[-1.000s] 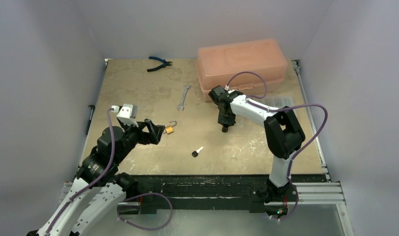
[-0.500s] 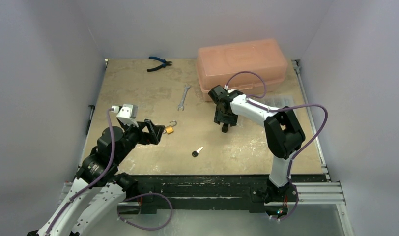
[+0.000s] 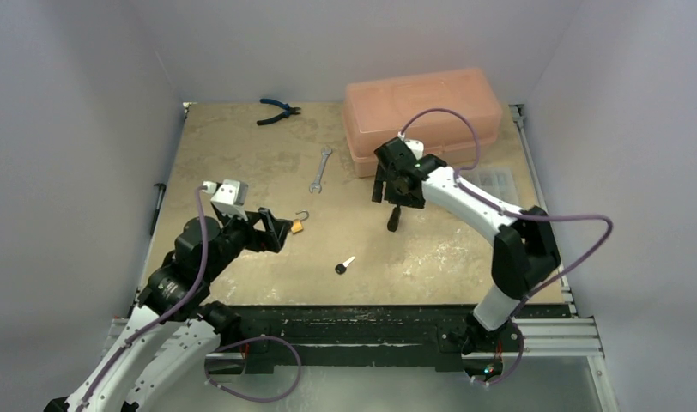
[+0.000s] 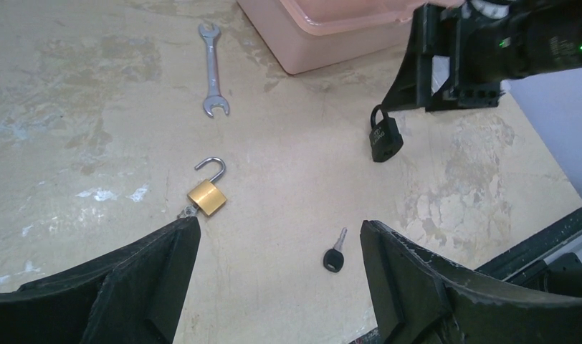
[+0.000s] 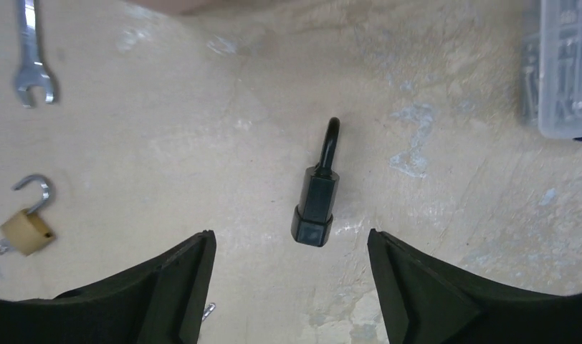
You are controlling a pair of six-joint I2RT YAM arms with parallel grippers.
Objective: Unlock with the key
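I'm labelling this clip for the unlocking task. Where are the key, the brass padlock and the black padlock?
key [image 4: 332,261], left wrist view, on its black head.
brass padlock [image 4: 206,198], left wrist view, on its body.
black padlock [image 5: 317,204], right wrist view, on its body.

No readable text, label, brand or number for you in any view. Black padlock [image 4: 385,143]: faint pale marking on body in left wrist view, too small and blurred to read. Same padlock in right wrist view [image 5: 315,208]: plain dark faces, nothing legible.
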